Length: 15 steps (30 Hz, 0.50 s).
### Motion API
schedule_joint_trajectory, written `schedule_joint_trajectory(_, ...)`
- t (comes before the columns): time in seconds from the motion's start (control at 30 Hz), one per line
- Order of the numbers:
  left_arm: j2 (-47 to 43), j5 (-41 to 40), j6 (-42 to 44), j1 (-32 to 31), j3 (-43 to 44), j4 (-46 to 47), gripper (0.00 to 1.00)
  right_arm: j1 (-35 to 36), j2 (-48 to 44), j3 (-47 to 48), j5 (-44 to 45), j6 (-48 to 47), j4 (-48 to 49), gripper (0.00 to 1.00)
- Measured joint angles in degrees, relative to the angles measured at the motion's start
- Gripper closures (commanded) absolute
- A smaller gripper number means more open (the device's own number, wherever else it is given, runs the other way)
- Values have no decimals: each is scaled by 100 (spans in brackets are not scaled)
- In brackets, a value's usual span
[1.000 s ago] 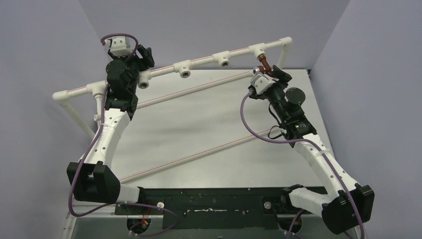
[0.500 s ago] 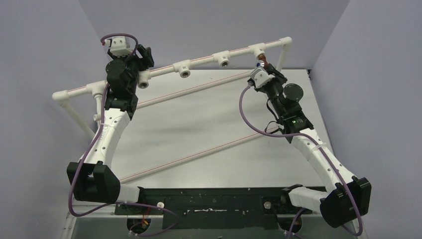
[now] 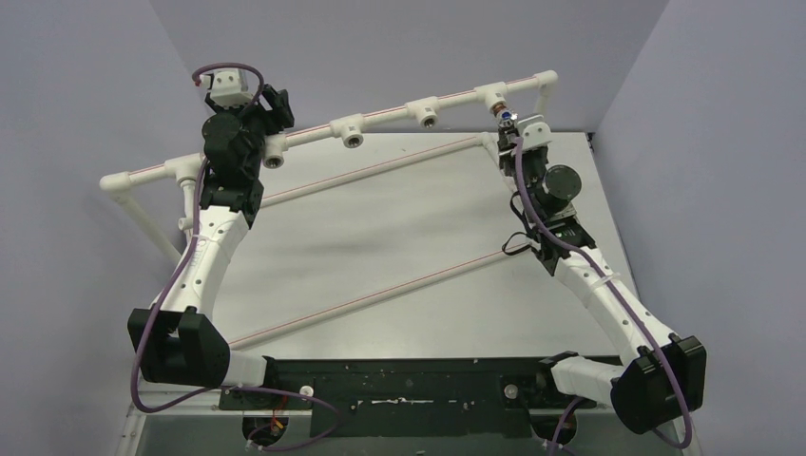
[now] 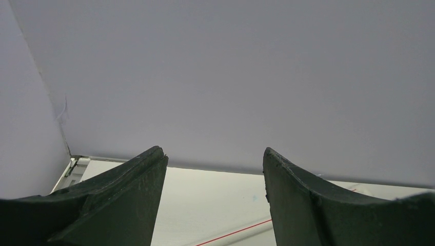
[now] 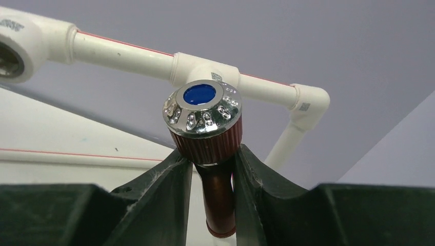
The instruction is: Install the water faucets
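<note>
Evidently midway: the right fingers (image 5: pixel 166 182) pinch the reddish-brown faucet (image 5: pixel 205 128) under its knob, before the tee socket (image 5: pixel 205 72) just beyond them, the left fingers (image 4: pixel 128 195) stand spread and empty, and the other sockets (image 3: pixel 354 139) look bare.

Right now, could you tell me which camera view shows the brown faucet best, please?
The right wrist view: the faucet fills the centre, its blue-capped knob and reddish-brown body sharp between the right fingers. The top view shows the faucet only as a tiny spot by the far-right tee. The left wrist view misses it.
</note>
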Motion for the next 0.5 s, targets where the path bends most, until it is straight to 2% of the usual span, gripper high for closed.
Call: schedule_joint_trajectory(0.5, -4, 2, -2, 2, 0, -4, 34, -164, -107, -66, 695, 3923, -28, 100)
